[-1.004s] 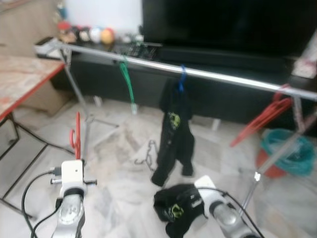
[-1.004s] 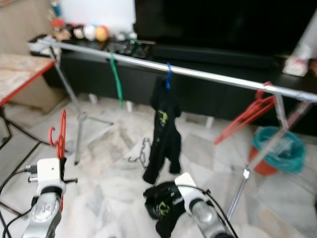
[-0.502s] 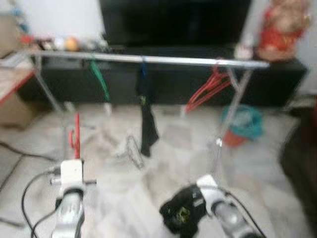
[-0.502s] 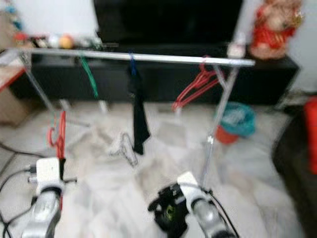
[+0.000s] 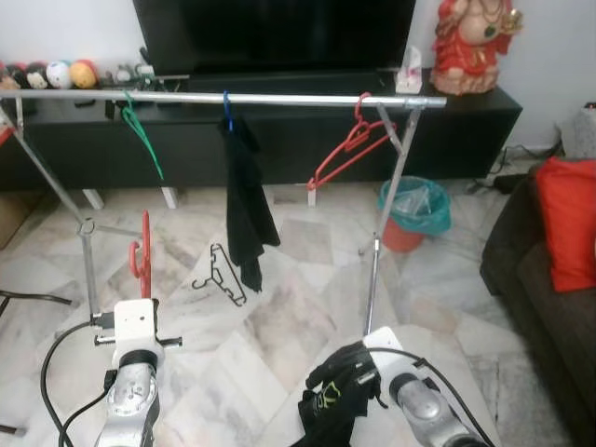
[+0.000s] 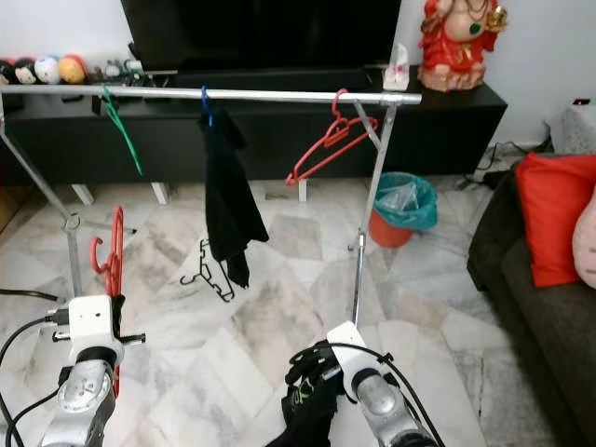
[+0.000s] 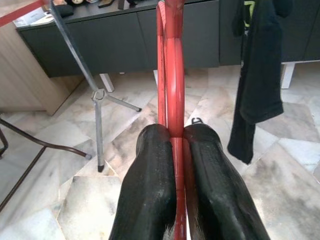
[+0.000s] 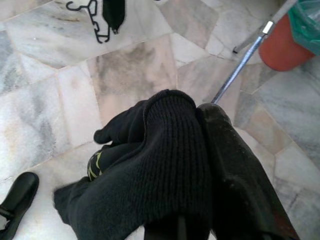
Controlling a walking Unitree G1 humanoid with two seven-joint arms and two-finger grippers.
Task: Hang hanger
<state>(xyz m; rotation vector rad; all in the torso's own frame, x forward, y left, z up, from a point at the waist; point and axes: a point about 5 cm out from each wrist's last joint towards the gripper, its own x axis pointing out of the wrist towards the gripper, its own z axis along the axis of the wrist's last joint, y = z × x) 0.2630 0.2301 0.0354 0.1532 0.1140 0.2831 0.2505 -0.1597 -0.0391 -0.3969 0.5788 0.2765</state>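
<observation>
My left gripper (image 7: 175, 134) is shut on a red hanger (image 7: 169, 70), which stands upright out of its fingers at the lower left (image 5: 141, 253). My right gripper (image 8: 197, 116) is shut on a bunched black garment (image 8: 155, 165) with a yellow-green print, low at the centre right (image 5: 337, 402). A silver clothes rail (image 5: 279, 98) runs across in front of me. On it hang a green hanger (image 5: 142, 138), a black garment (image 5: 246, 200) on a blue hanger, and red hangers (image 5: 346, 151) near the right post.
A black hanger (image 5: 220, 276) lies on the marble floor under the rail. Behind the right post (image 5: 384, 219) stands a teal-lined bin (image 5: 413, 210). A dark TV cabinet (image 5: 447, 130) lines the back wall. A dark sofa with a red cushion (image 5: 564, 223) sits at the right.
The whole picture has swung and sharpened as the camera moved, so the rail now runs level across the view. Both grippers keep the same hold.
</observation>
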